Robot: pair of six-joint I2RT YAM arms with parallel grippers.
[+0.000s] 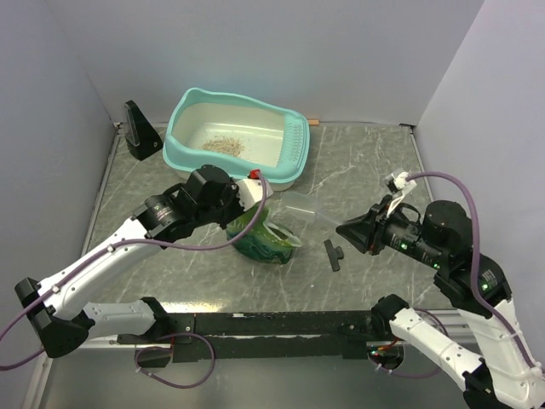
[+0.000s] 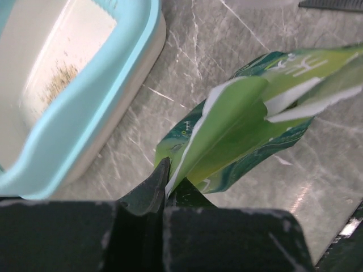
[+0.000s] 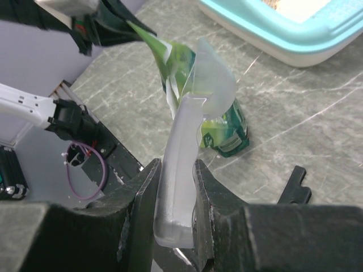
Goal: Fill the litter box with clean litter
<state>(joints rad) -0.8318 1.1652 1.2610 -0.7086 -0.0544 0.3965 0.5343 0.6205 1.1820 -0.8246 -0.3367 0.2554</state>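
**A:** Starting at the left, what is that arm doing?

**B:** The left gripper (image 2: 166, 180) has its jaws pressed together on a fold of the green printed foil pouch (image 2: 244, 124). The pouch slants away from the fingers, with its torn, white-edged mouth starting at them.

**A:** And the tray?

**B:** The large turquoise-rimmed, cream-lined plastic litter box (image 1: 295, 143) sits at the back of the grey marbled table (image 1: 366, 170), just beyond the pouch and not touching it. Only a thin patch of beige, grainy clean litter (image 1: 226, 145) lies on its floor, so I'd judge the filling barely begun.

**A:** Further right?

**B:** The right gripper (image 3: 177, 192) pinches the handle of the translucent whitish plastic scoop (image 3: 195, 107). The handle's long axis runs straight out from the jaws, with the bowl at the far end, close against the pouch's upper part. I cannot tell whether they touch, or whether the bowl holds any granules.

**A:** So what does the next move turn on?

**B:** Probably this line-up. The pouch lies dead ahead along the scoop's axis, to the left of the right jaws. The box lies farther back and left, nearer the left arm. The scoop must meet the pouch's torn end first, then swing back over the rim.
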